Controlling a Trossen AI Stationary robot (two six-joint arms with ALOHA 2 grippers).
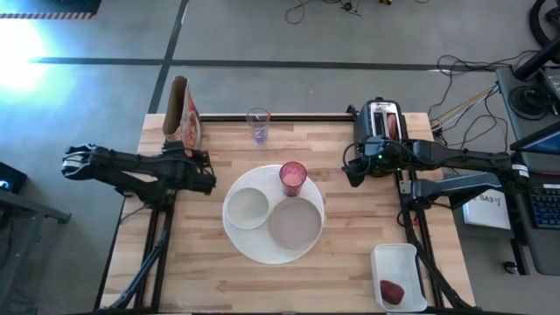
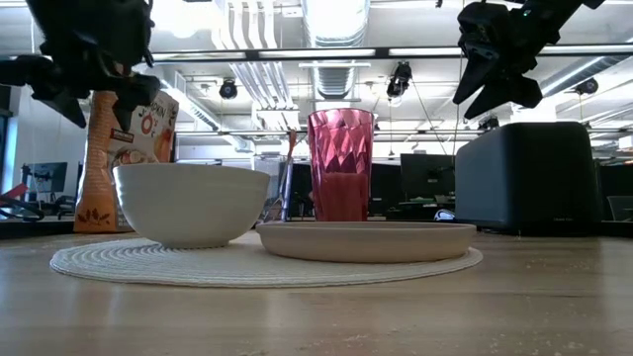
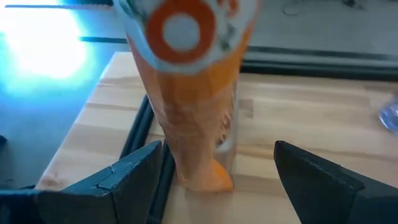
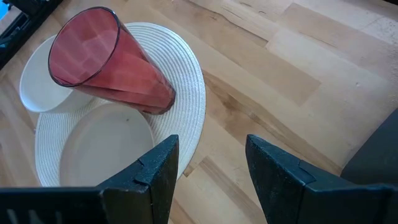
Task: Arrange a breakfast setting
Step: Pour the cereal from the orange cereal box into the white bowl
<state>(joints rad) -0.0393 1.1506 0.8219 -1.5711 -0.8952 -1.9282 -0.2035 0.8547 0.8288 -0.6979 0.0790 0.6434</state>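
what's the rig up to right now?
Breakfast setup, mid-way. Bowl, plate and pink tumbler already sit on the round placemat. Left gripper hangs open by the cereal box; right gripper hangs open, empty, beside the toaster. The red fruit is in the tray.

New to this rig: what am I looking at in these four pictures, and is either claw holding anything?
Two robot arms work at a wooden table. One picture looks straight down, one level across the table, and two from the arms' wrists. On a round placemat stand a white bowl, a plate and a pink tumbler. Behind are a cereal box, a clear glass and a toaster; a tray holds a red fruit. The left gripper is open before the box; the right gripper hovers open near the toaster. Neither holds anything.
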